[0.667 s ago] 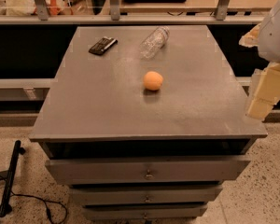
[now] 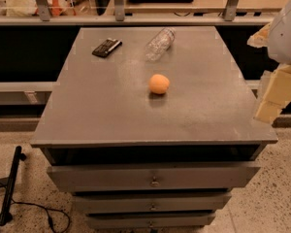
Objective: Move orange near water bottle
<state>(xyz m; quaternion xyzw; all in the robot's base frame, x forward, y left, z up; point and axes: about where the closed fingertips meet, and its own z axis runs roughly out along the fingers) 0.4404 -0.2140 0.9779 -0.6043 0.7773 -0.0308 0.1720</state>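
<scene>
The orange (image 2: 159, 84), small, round and pale orange, sits near the middle of the grey cabinet top (image 2: 111, 115). The water bottle (image 2: 160, 43), clear crinkled plastic, lies on its side toward the back, a little behind the orange and apart from it. My gripper (image 2: 276, 93) is at the right edge of the view, off the right side of the cabinet top and well to the right of the orange. It shows as pale cream blocks under a white arm housing (image 2: 287, 30). Nothing shows in it.
A flat black rectangular object (image 2: 106, 47) lies at the back left of the top. Drawers (image 2: 153, 178) stack below the front edge. A railing and counter (image 2: 136, 18) run behind. A black cable and pole (image 2: 9, 188) lie on the speckled floor at the left.
</scene>
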